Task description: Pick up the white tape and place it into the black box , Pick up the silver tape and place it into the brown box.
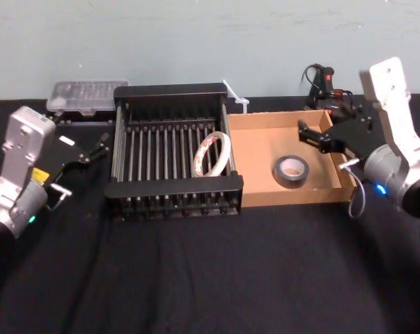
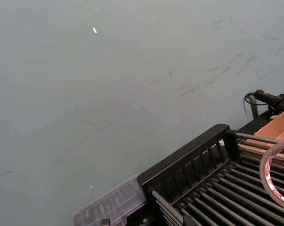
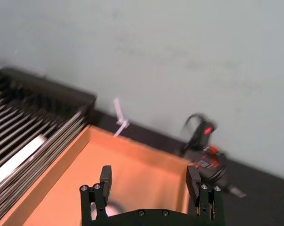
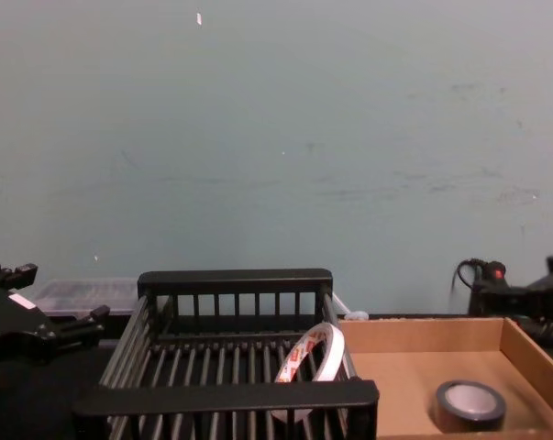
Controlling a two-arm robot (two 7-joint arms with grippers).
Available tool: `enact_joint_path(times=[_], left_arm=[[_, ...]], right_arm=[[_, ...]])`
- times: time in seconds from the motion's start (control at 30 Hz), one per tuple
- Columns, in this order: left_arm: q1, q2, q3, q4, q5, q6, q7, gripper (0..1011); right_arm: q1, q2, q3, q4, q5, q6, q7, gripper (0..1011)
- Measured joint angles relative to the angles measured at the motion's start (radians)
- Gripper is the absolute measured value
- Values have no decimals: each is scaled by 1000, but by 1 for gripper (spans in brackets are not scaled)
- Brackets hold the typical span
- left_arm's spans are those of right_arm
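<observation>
The right gripper (image 1: 308,136) hangs wide open over the brown box (image 1: 255,182), above the silver tape (image 1: 291,169) lying flat inside. The left gripper (image 1: 98,147), open too, sits left of the black box (image 1: 169,91), where the white tape (image 1: 214,154) leans against the right wall.

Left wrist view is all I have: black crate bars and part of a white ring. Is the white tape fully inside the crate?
Observer: Yes. The head view shows the white tape standing on edge inside the black box, leaning by its right wall.
Operator: And the silver tape?
Observer: The silver tape lies flat on the floor of the brown box.
Operator: Where is the right tool?
Observer: The right tool hangs open above the brown box, apart from the silver tape.
Operator: And my left tool?
Observer: The left tool sits open just left of the black box, holding nothing.
</observation>
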Motion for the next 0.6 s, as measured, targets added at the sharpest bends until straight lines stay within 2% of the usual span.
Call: enact_joint_path(times=[0.03, 0.07, 0.1, 0.13, 0.2, 0.3, 0.43, 0.6], left_arm=[[0, 0, 0, 0, 0, 0, 0, 1001], [0, 0, 0, 0, 0, 0, 0, 1001], [0, 0, 0, 0, 0, 0, 0, 1001], [0, 0, 0, 0, 0, 0, 0, 1001], [0, 0, 0, 0, 0, 0, 0, 1001], [0, 0, 0, 0, 0, 0, 0, 1001], [0, 0, 0, 0, 0, 0, 0, 1002], [0, 0, 0, 0, 0, 0, 0, 1001]], right_arm=[[-10, -4, 4, -2, -10, -26, -13, 1003], [-27, -12, 10, -3, -30, -76, -40, 1003], [-27, -12, 10, -3, -30, -76, -40, 1002], [-43, -18, 16, -3, -50, -123, -65, 1002], [-56, -22, 21, -3, -67, -158, -83, 1002], [-90, -30, 34, 4, -109, -240, -127, 1002], [-116, -36, 45, 12, -143, -291, -159, 1002], [-140, -43, 59, 22, -171, -303, -175, 1002]])
